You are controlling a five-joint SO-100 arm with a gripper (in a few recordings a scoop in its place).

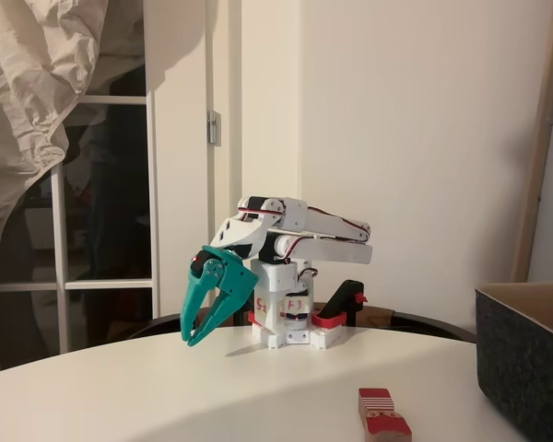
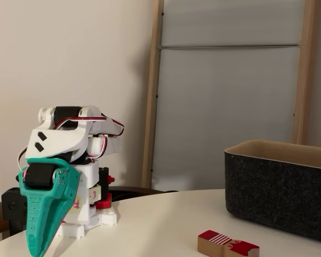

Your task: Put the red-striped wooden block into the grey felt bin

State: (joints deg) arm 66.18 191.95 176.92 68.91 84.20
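The red-striped wooden block lies flat on the worktop, long axis running near-to-far, striped end far, left of the grey felt bin. The gripper hangs shut, empty, far left.

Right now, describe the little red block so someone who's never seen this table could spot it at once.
Start at the big grey felt bin on the white round table. Just in front of its near corner lies the red block, flat on the tabletop and apart from the bin. It is the small oblong piece with thin white stripes across one half.
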